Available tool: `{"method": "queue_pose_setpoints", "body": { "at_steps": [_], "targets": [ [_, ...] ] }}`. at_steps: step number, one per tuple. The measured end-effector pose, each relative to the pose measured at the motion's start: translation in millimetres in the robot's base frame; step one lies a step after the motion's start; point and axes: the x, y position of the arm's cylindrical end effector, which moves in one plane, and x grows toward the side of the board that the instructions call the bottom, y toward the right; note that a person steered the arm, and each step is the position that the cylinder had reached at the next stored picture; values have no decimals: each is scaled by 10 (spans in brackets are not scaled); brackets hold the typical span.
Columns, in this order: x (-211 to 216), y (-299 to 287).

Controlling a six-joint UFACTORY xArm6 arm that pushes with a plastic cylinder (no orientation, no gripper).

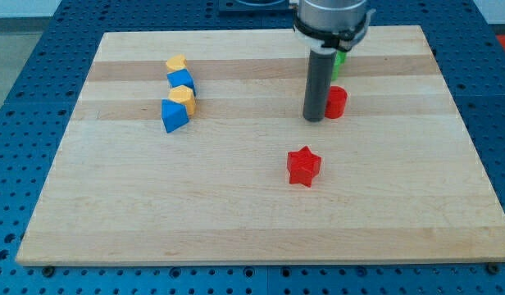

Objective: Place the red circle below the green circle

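Red circle (337, 102) sits on the right-far part of the bench (236, 221), short bright red cylinder, flat top, left edge partly hidden behind the rod. Green circle (338, 62) just beyond it on the far side, mostly covered by the arm housing, only a sliver of green showing. Rod comes straight down; my tip (315, 120) rests on the bench touching or just beside the red circle's left side, can't tell which. End effector is a plain rod with no jaws, so nothing is gripped or clamped. Red star (303, 166) lies nearer, a bit left of the tip, well apart from the red circle. On the left side a tight cluster running far to near: yellow heart-like block (176, 63), blue block (181, 79), yellow block (183, 97), blue block (173, 115) at the near end, neighbours touching or nearly so. Bench is light wood planks on a blue perforated base (23, 49).
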Motion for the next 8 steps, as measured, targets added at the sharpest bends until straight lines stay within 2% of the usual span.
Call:
{"method": "queue_pose_setpoints", "body": {
  "at_steps": [1,2,3,5,8],
  "targets": [
    [10,-14],
    [296,38],
    [312,309],
    [-186,230],
    [-165,443]
  ]
}}
